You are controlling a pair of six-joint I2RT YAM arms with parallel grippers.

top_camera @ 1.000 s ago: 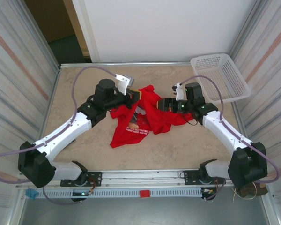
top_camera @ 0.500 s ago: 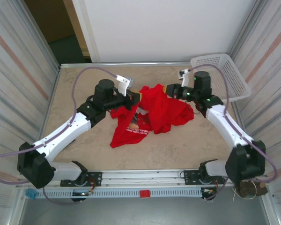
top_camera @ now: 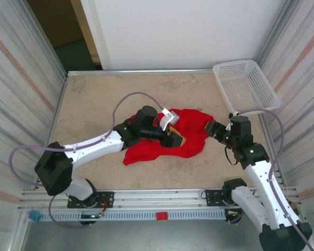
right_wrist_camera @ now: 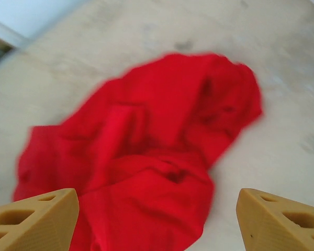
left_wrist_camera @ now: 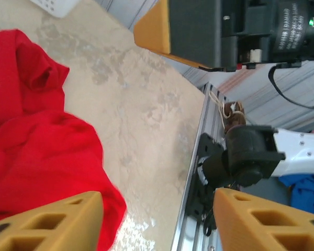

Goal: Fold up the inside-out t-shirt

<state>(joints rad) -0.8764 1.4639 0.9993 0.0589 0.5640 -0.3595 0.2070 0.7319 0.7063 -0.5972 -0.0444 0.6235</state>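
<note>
From above, the t-shirt sits in a soft, rumpled red heap near the middle of the table, a mottled beige, stone-look slab, and the cloth is bunched into rounded folds with one tail trailing out to the near left. The left gripper is stretched right across the heap, its tan fingers over the cloth's middle; whether they touch the fabric I can't tell from up here. The right gripper hangs just beside the heap's right edge. Off in the far right corner, a white plastic mesh basket stands tilted against the wall, well apart from the cloth. On to the left wrist: the left gripper has its two chunky, hollow-ribbed tan fingers spread wide, with bare table between them and nothing gripped. The t-shirt lies under and beside one finger, matte and creased. Beyond, a tan wedge-shaped finger on the right arm's black housing, and a ribbed metal rail along the table's edge. Now the right wrist: the right gripper stands wide apart too, fingers at the frame's bottom corners, empty. Ahead of it the t-shirt sprawls, slightly blurred, with deep creases and a puckered lump at its far end on the pale table.
</note>
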